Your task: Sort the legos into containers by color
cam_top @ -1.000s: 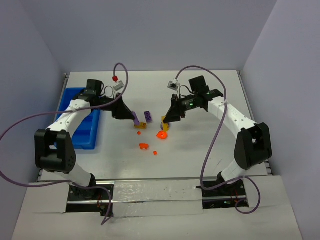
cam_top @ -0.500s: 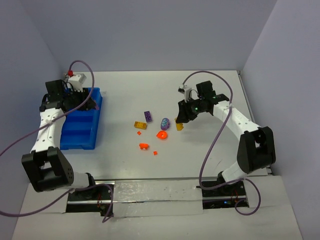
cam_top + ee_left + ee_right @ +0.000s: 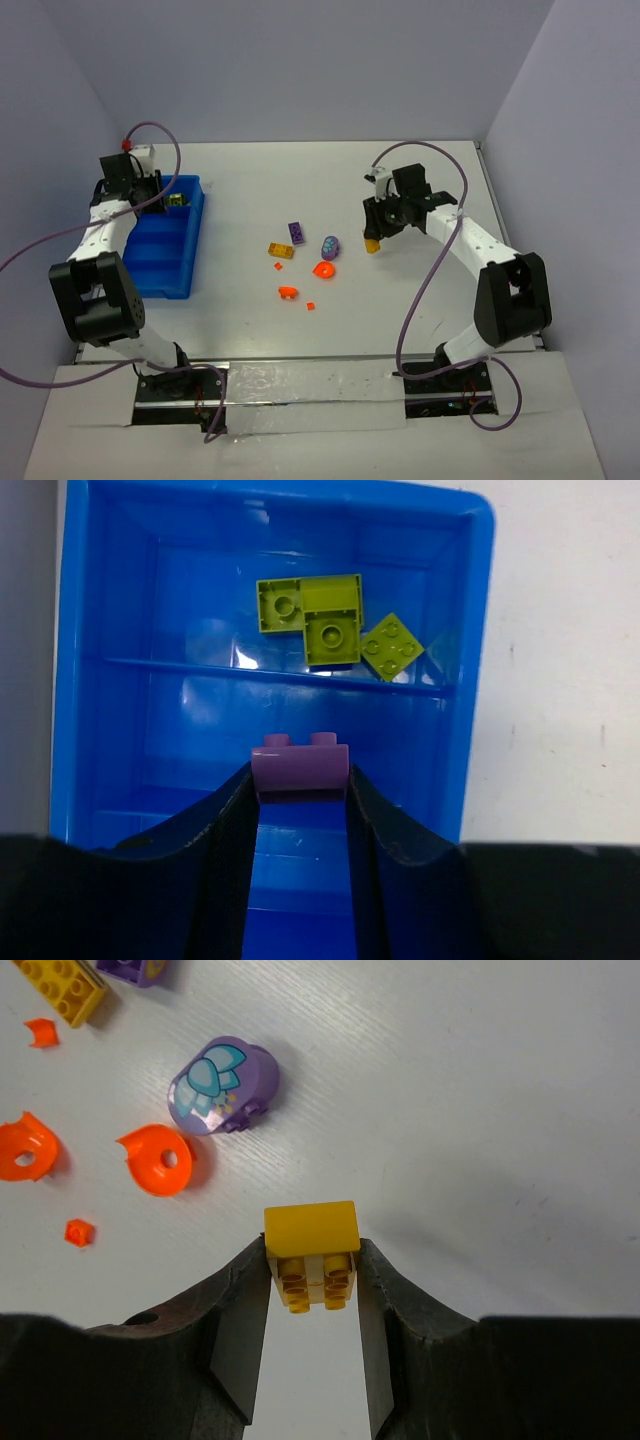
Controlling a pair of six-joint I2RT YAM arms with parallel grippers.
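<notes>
The blue tray (image 3: 185, 262) lies at the left. My left gripper (image 3: 160, 203) hovers over its far end, shut on a purple brick (image 3: 299, 765), as the left wrist view (image 3: 299, 782) shows. Three olive-green bricks (image 3: 320, 625) lie in the tray's far compartment (image 3: 190, 590). My right gripper (image 3: 372, 238) is shut on a yellow brick (image 3: 311, 1228) held above the table, right of the loose pile; the right wrist view (image 3: 311, 1262) shows the grip. Loose on the table lie a purple brick (image 3: 297, 233), a yellow brick (image 3: 281, 250), a rounded purple piece (image 3: 330, 245) and orange pieces (image 3: 324, 269).
More orange bits lie nearer the arms: one (image 3: 288, 292) and a tiny one (image 3: 311, 305). The tray's near compartments (image 3: 160, 262) show no bricks. Walls close the table on the left, back and right.
My left arm has swung from the table's middle to the tray's far end with the purple brick. My right gripper has lowered the yellow brick and drawn slightly right.
</notes>
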